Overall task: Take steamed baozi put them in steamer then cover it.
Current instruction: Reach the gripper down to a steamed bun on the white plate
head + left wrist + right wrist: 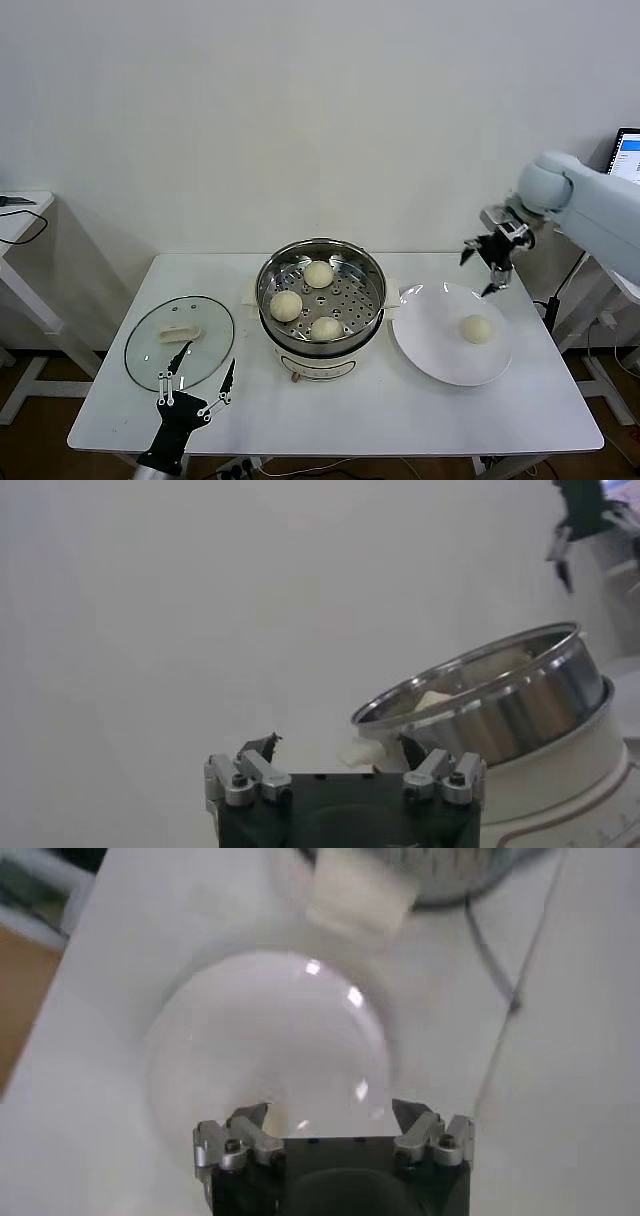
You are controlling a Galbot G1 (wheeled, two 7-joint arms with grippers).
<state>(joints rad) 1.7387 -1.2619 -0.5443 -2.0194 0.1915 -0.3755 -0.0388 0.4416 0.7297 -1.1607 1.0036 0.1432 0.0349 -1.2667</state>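
The steamer (320,262) stands mid-table with three baozi on its perforated tray, at the back (318,273), the left (286,305) and the front (326,328). A fourth baozi (477,328) lies on the white plate (430,345) to the right. The glass cover (150,345) with its cream handle (181,334) lies flat on the left. My right gripper (478,273) is open and empty, raised above the plate's far edge; in the right wrist view it (330,1110) looks down on the plate (270,1038). My left gripper (207,358) is open and empty, raised by the cover's near edge.
The left wrist view shows the left gripper (338,742), the steamer's steel wall (500,705) and the right gripper (575,520) far off. The steamer's white side handle (360,893) faces the plate. A side table (15,215) stands far left and a screen (628,155) far right.
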